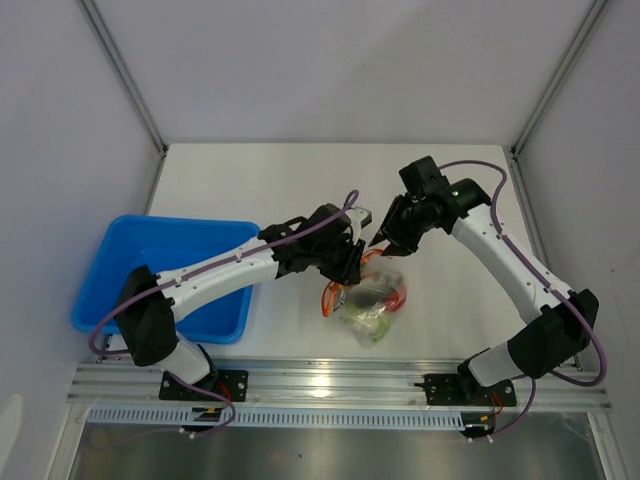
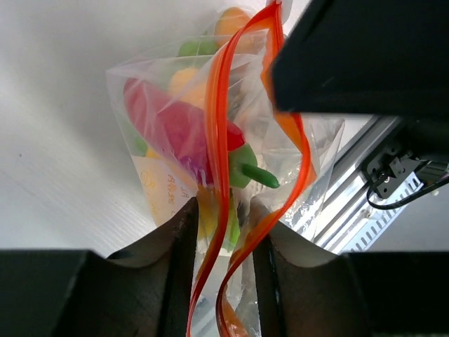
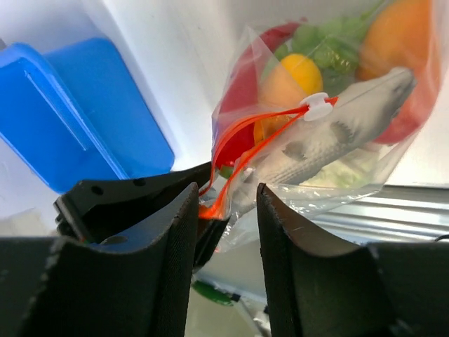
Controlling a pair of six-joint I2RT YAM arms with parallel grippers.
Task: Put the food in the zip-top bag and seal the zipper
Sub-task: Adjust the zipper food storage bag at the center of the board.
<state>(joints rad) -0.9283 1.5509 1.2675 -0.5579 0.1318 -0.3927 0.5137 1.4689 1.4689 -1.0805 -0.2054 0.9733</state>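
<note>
Dark fingers [image 2: 186, 232] of the left tool [image 2: 224, 210] are seen closest in the left wrist view, set partway closed on either side of the zipper [image 2: 219, 105]. Both red strands, parted, pass between them; whether they are pinched cannot be told. The zip-top bag [image 2: 123, 81] is filled with the food: a red chili [image 2: 168, 123], a grey fish [image 3: 337, 133], a yellow piece [image 3: 298, 70] and an orange fruit [image 3: 407, 35] are visible through the plastic. A white slider [image 3: 317, 107] is fitted on the zipper. The right tool [image 3: 226, 193] is held open, with nothing clamped, just beyond the bag mouth. The bag is located at the near middle of the desk [image 1: 260, 190], right of the blue tray [image 1: 130, 245].
</note>
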